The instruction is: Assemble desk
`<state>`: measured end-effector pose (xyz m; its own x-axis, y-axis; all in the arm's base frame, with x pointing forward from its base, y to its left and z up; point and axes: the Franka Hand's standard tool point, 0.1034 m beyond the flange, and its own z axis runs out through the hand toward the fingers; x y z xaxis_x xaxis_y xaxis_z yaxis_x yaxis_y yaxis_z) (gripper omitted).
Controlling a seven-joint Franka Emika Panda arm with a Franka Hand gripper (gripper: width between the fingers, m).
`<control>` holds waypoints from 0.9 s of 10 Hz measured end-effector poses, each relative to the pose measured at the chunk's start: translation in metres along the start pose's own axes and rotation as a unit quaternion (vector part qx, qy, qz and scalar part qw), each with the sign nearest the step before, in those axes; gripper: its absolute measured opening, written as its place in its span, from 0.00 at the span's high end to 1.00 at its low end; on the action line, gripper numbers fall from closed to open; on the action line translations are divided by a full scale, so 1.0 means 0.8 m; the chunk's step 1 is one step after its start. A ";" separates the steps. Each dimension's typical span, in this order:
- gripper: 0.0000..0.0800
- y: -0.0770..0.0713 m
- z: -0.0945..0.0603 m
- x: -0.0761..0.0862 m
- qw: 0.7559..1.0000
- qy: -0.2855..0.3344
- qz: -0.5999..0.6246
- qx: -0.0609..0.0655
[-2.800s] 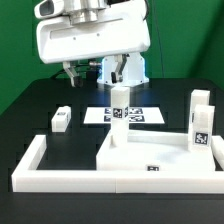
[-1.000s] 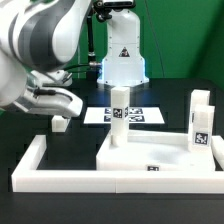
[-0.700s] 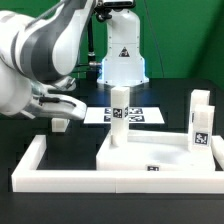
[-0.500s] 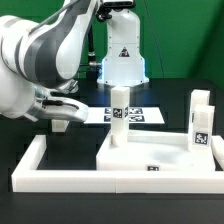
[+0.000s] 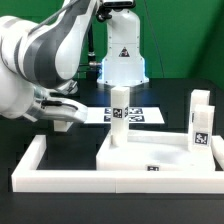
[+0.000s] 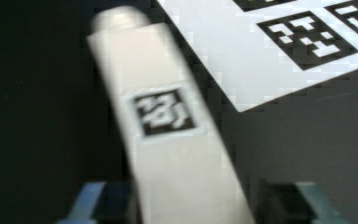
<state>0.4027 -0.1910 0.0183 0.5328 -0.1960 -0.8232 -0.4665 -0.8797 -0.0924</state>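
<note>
The white tabletop (image 5: 160,152) lies flat inside the rail. One white leg (image 5: 118,115) stands upright at its far left corner, and a second leg (image 5: 200,122) with a tag stands at the exterior view's right. A third leg (image 5: 62,124) lies on the black table at the left. My gripper (image 5: 60,116) is down over it. In the wrist view this leg (image 6: 167,120), tag facing up, lies between my blue fingertips (image 6: 96,202). My gripper (image 6: 201,206) is closing, its fingertips almost at the sides of the leg.
The white U-shaped rail (image 5: 35,165) runs round the front and sides of the tabletop. The marker board (image 5: 138,116) lies behind the upright leg and also shows in the wrist view (image 6: 300,40), next to the lying leg. The robot base (image 5: 120,62) stands at the back.
The arm has swung from the back centre to the exterior view's left and come down over the lying leg. In the last second it settled slightly lower, and now it holds still while the gripper closes.
</note>
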 end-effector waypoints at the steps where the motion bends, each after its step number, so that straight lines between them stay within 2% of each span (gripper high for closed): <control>1: 0.64 0.000 0.000 0.000 1.000 0.000 0.000 0.000; 6: 0.64 0.001 0.000 0.000 1.000 0.000 0.000 0.000; 7: 0.64 -0.001 -0.005 -0.004 1.000 -0.002 -0.001 -0.002; 9: 0.64 -0.030 -0.063 -0.036 0.999 0.028 -0.025 -0.015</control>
<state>0.4341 -0.1860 0.0719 0.5944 -0.1747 -0.7850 -0.4167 -0.9018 -0.1148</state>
